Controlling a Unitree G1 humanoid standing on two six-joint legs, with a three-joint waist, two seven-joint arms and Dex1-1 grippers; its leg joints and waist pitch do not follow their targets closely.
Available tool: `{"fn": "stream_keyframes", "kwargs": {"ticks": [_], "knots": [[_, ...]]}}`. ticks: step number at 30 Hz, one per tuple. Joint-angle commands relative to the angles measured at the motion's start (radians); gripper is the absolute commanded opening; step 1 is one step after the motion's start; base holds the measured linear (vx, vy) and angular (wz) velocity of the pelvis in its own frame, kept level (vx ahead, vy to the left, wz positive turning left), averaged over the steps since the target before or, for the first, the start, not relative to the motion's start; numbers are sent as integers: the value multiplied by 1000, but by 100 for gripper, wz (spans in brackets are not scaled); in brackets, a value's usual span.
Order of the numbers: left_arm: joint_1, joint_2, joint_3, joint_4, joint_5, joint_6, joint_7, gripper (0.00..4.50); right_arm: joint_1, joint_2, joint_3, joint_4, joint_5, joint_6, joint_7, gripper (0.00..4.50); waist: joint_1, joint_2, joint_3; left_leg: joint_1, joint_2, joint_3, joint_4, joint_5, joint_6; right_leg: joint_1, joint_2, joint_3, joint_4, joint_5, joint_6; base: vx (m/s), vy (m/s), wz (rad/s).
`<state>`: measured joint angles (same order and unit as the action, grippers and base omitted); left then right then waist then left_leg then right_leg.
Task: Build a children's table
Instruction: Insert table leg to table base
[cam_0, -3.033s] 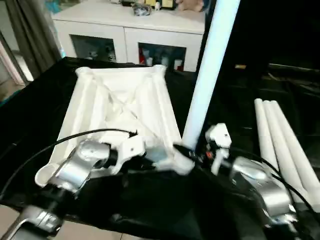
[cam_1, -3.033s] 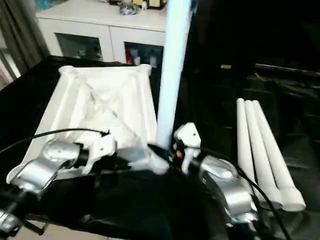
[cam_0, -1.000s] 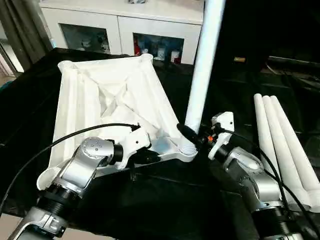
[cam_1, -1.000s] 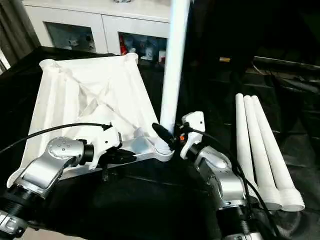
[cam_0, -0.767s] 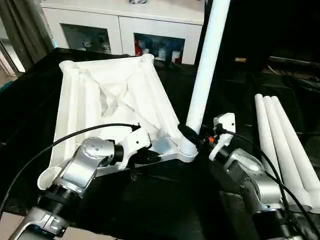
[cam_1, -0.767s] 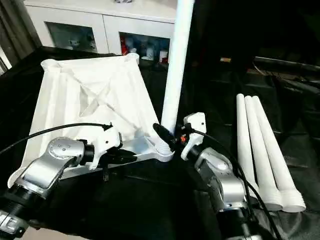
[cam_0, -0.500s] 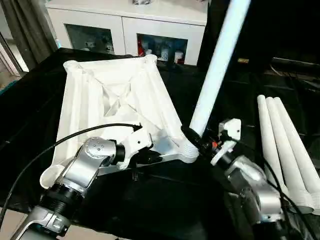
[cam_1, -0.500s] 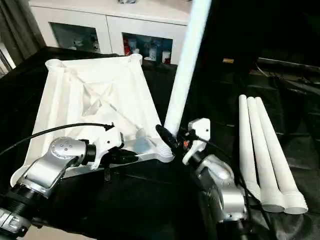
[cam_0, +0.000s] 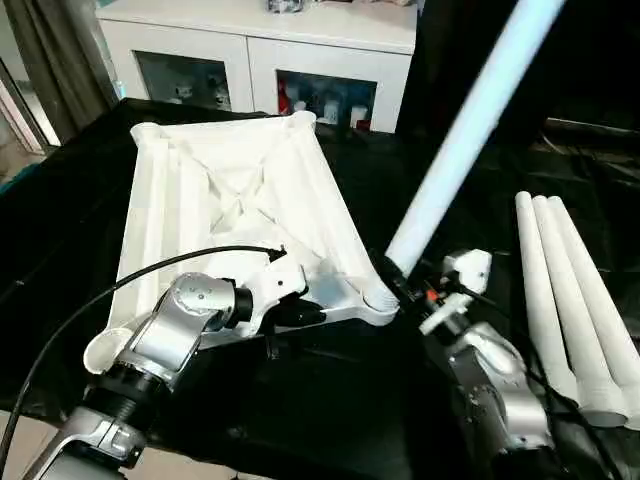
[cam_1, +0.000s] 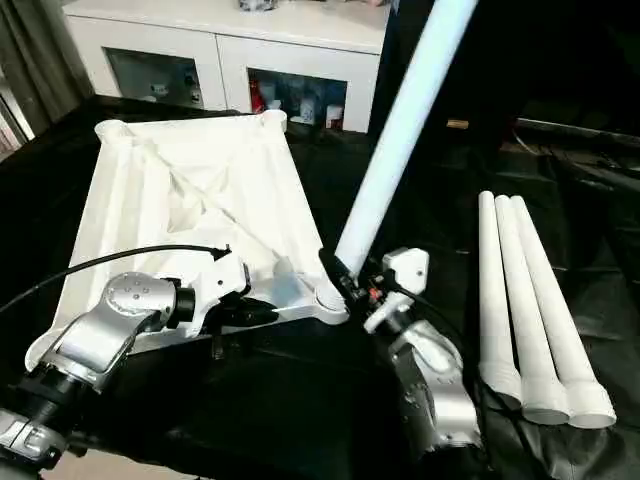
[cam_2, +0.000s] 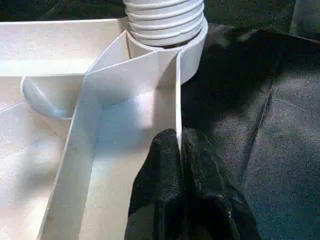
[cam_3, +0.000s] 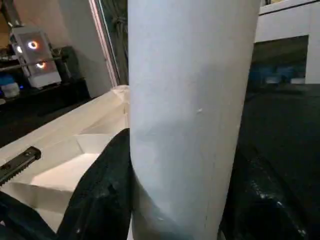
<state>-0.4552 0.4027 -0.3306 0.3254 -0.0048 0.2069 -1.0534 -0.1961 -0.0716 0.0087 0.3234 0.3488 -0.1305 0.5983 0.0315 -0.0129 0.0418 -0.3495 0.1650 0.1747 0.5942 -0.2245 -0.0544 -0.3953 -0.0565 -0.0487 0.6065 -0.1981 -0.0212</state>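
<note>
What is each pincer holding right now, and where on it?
Left pincer pinches a thin rib of the tabletop beside the near corner socket. Right pincer grips the tilted leg low, just above its threaded end.

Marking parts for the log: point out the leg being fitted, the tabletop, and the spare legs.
Leg being fitted (cam_0: 455, 150), left eye view, mid-shaft.
Tabletop (cam_0: 200, 210), left eye view, ribbed underside.
Spare legs (cam_1: 520, 290), right eye view, middle leg's shaft.

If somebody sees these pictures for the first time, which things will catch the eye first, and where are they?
First comes the long white leg, leaning steeply away to the right, its ribbed end at the near right corner socket of the upturned table top, held by the right gripper. Next, the left gripper pinches the top's thin edge wall close to that socket. Three more legs lie side by side on the black cloth at the right.
</note>
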Motion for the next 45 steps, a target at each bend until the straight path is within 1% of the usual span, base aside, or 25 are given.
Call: {"fn": "stream_keyframes", "kwargs": {"ticks": [1, 3, 4, 5, 8, 9, 12, 13, 15, 17, 19, 23, 24, 25, 26, 28, 30, 33, 36, 37, 38, 40, 41, 43, 45], "knots": [[-32, -4, 33, -29, -22, -27, 11, 0, 6, -3, -1, 71, -32, 17, -8, 188, -2, 9, -52, -2, 66, -20, -70, -92, 60, 56, -89, 55, -60, -46, -266, 0, 0, 0], [-33, -5, 34, -28, -23, -24, 10, 0, 6, -1, 3, 71, -34, 16, -5, 188, -2, 9, -50, -2, 65, -20, -70, -105, 57, 55, -90, 56, -63, -76, -260, 0, 0, 0], [-34, -1, 31, -26, -15, -29, 13, 0, 13, 3, 7, 62, -31, 20, -1, 188, -3, 0, -49, -2, 66, -19, -71, -109, 57, 55, -89, 56, -64, -89, -256, 0, 0, 0], [-35, 0, 32, -25, -15, -27, 14, 0, 21, 1, 11, 56, -33, 18, 3, 188, -1, 4, -49, -1, 66, -20, -72, -114, 55, 53, -90, 56, -65, -114, -249, 0, 0, 0], [-34, 4, 30, -22, -6, -30, 21, 0, 45, -5, 17, 44, -36, 10, 11, 188, 1, 5, -50, -2, 67, -20, -71, -100, 57, 53, -89, 56, -63, -97, -245, 0, 0, 0], [-31, 8, 29, -25, -8, -26, 16, 0, 64, -11, 17, 34, -36, 1, 16, 188, 1, 10, -50, -3, 67, -20, -71, -94, 60, 53, -89, 57, -62, -79, -248, 0, 0, 0], [-34, 14, 28, -18, -3, -26, 21, 0, 105, -26, 5, 7, -31, -11, 18, 188, 4, 9, -51, -1, 66, -19, -70, -94, 65, 52, -89, 57, -62, -67, -247, 0, 0, 0], [-36, 15, 27, -14, 0, -27, 22, 0, 111, -29, 1, 6, -30, -13, 18, 188, 5, 7, -50, -1, 67, -19, -71, -103, 65, 52, -88, 56, -63, -75, -247, 0, 0, 0], [-37, 16, 27, -8, -3, -23, 21, 0, 141, -40, 4, -5, -33, -20, 34, 188, 5, 9, -49, -2, 67, -20, -72, -114, 61, 53, -89, 55, -64, -91, -245, 0, 0, 0], [-41, 17, 27, -1, -3, -20, 19, 0, 150, -44, 4, -12, -34, -19, 37, 188, 4, 6, -48, -3, 67, -21, -73, -128, 58, 54, -89, 56, -67, -112, -240, 0, 0, 0], [-43, 18, 27, 7, 1, -24, 23, 0, 162, -48, 3, -19, -37, -18, 35, 188, 4, 8, -47, -3, 67, -22, -75, -142, 54, 52, -90, 56, -70, -140, -236, 0, 0, 0], [-44, 17, 28, 11, 1, -23, 21, 0, 170, -55, 5, -24, -40, -12, 34, 188, 1, 9, -44, -2, 67, -23, -78, -171, 46, 50, -89, 56, -76, -191, -226, 0, 0, 0], [-42, 19, 26, 10, 1, -22, 13, 0, 164, -62, 10, -22, -53, -5, 28, 188, 1, 13, -45, 0, 67, -23, -78, -178, 42, 48, -89, 56, -77, -198, -223, 0, 0, 0], [-42, 21, 25, 10, 3, -24, 12, 0, 161, -63, 10, -21, -53, -3, 27, 188, 0, 10, -45, -1, 67, -23, -78, -174, 41, 49, -88, 56, -76, -188, -224, 0, 0, 0], [-43, 24, 21, 11, 6, -28, 7, 0, 145, -69, 10, -18, -55, 10, 25, 188, -1, 4, -46, -2, 67, -23, -78, -169, 43, 50, -87, 56, -76, -183, -223, 0, 0, 0], [-41, 24, 21, 10, 2, -28, 3, 0, 128, -77, 13, -14, -62, 21, 22, 188, -1, 7, -47, -4, 66, -23, -76, -145, 49, 51, -87, 56, -71, -151, -230, 0, 0, 0], [-40, 27, 16, 7, -4, -29, -14, 0, 82, -105, 26, -15, -74, 78, 35, 188, -3, 3, -47, -5, 64, -23, -75, -134, 52, 53, -86, 55, -69, -143, -231, 0, 0, 0], [-41, 30, 10, 7, -10, -31, -35, 0, 45, -136, 45, -33, -72, 155, 62, 188, -4, 3, -46, -5, 63, -22, -73, -138, 55, 53, -88, 56, -73, -178, -224, 0, 0, 0], [-37, 40, -1, 4, -8, -32, -56, 0, 6, -173, 72, -64, -73, 246, 85, 188, -6, -3, -48, -5, 64, -22, -72, -113, 60, 55, -85, 55, -69, -152, -223, 0, 0, 0], [-35, 43, -4, 0, -9, -30, -64, 0, -8, -189, 88, -68, -85, 274, 93, 188, -7, -2, -48, -5, 64, -21, -70, -106, 62, 53, -86, 54, -68, -141, -227, 0, 0, 0], [-35, 43, -4, 0, -9, -30, -64, 0, -8, -189, 88, -68, -85, 274, 93, 188, -7, -1, -48, -5, 64, -21, -70, -105, 62, 54, -87, 54, -68, -140, -228, 0, 0, 0], [-27, 53, -11, -11, -13, -23, -84, 0, -37, -217, 118, -77, -99, 325, 121, 188, -10, -7, -49, -6, 63, -20, -69, -103, 64, 55, -87, 54, -67, -142, -230, 0, 0, 0], [-27, 53, -11, -11, -13, -23, -84, 0, -37, -217, 118, -77, -99, 325, 121, 188, -10, -5, -49, -6, 64, -21, -69, -102, 64, 54, -87, 53, -67, -148, -230, 0, 0, 0], [-22, 62, -19, -22, -12, -22, -98, 0, -61, -234, 136, -81, -101, 361, 147, 188, -13, -6, -47, -6, 63, -21, -69, -111, 62, 53, -87, 53, -68, -162, -229, 0, 0, 0], [-15, 73, -30, -44, -11, -16, -115, 0, -102, -266, 156, -93, -95, 421, 199, 188, -17, -8, -48, -4, 66, -21, -68, -107, 63, 53, -87, 53, -67, -164, -232, 0, 0, 0]]}}
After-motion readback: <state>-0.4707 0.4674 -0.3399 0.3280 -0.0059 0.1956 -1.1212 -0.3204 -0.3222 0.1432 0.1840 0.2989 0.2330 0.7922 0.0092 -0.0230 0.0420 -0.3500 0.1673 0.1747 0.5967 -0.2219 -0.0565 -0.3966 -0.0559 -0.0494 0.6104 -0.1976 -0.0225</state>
